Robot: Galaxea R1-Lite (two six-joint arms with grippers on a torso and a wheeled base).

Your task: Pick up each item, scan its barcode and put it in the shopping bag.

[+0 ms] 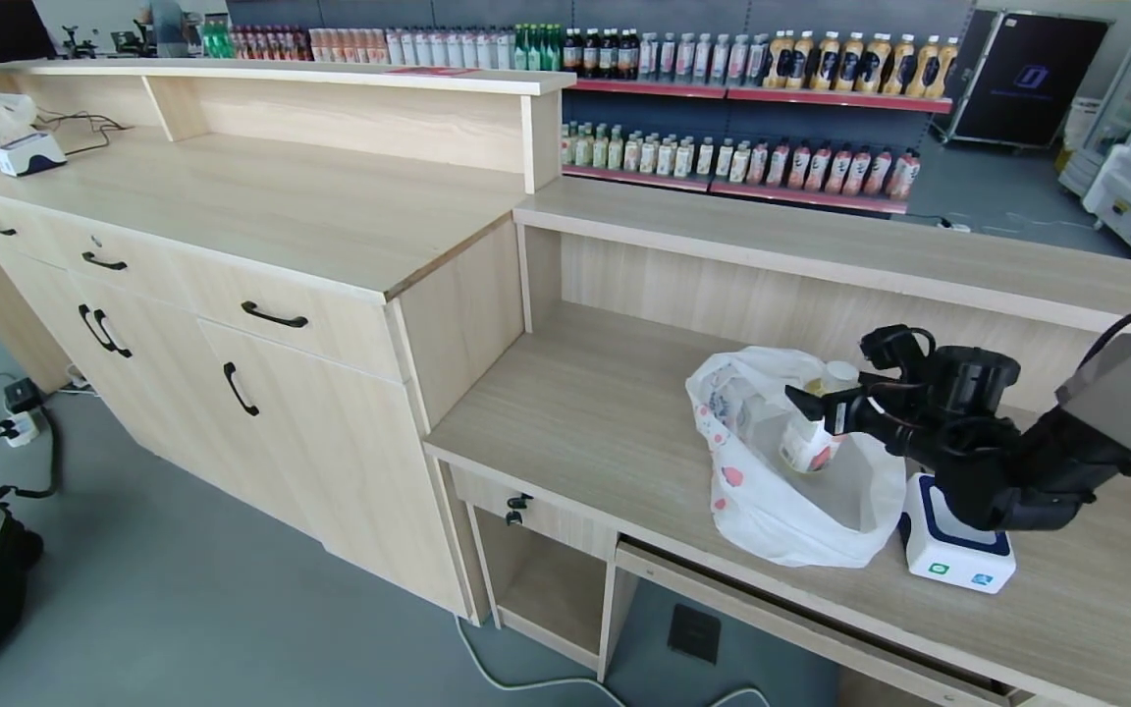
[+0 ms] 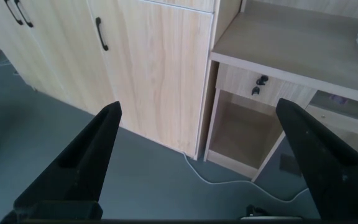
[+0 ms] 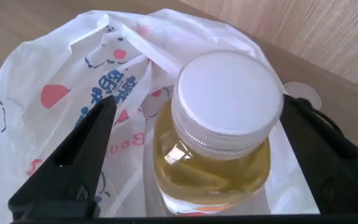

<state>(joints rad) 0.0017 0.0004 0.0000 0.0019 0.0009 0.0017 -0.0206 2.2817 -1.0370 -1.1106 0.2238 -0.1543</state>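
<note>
Right gripper (image 1: 814, 414): fingers spread wide and released, with nothing clamped.
Bottle (image 3: 219, 134): stands between the right fingers. It has a white cap and clear walls with yellow liquid inside. A strip of bag shows between the bottle and one finger (image 3: 73, 168).
Shopping bag (image 1: 772, 516): white plastic with red print. Its open mouth lies under and around the right fingertips, and the bottle's lower part sits inside it.
Bottle base: hidden by the bag folds; it appears to rest on the bag floor.
Scanner (image 1: 958, 565): white and blue box behind the right fingers, below the wrist and just beside the bag.
Counter (image 1: 575, 412): light wood; carries the bag and the scanner.
Left gripper (image 2: 196, 106): fingers spread and released, holding nothing. Grey floor (image 2: 142, 168) and a cabinet door (image 2: 160, 68) lie beyond the fingertips.
</note>
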